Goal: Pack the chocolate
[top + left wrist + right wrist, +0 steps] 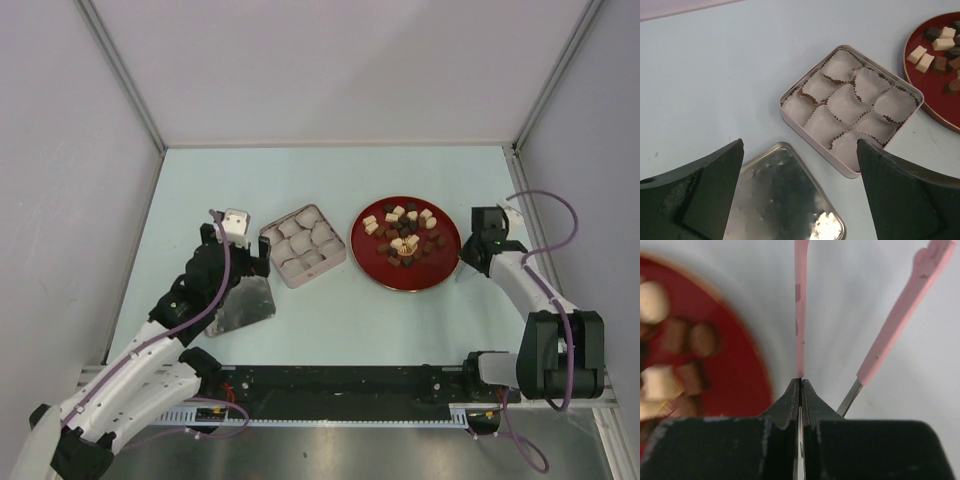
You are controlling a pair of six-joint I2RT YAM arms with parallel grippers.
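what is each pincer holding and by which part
Right pincer: shut on one arm of a pink two-armed tool, the other arm free. Left pincer: open, holding nothing.

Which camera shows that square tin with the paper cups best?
The left wrist view: the square tin fills the middle, all nine paper cups visibly empty. The top external view shows it small, between its lid and the red plate. The right wrist view misses it, showing only plate and pink tongs.

Blurs the chocolate (660, 382) on the red plate (735, 375) to soft lumps; crops pink tongs (801, 315), right of that plate, at top.
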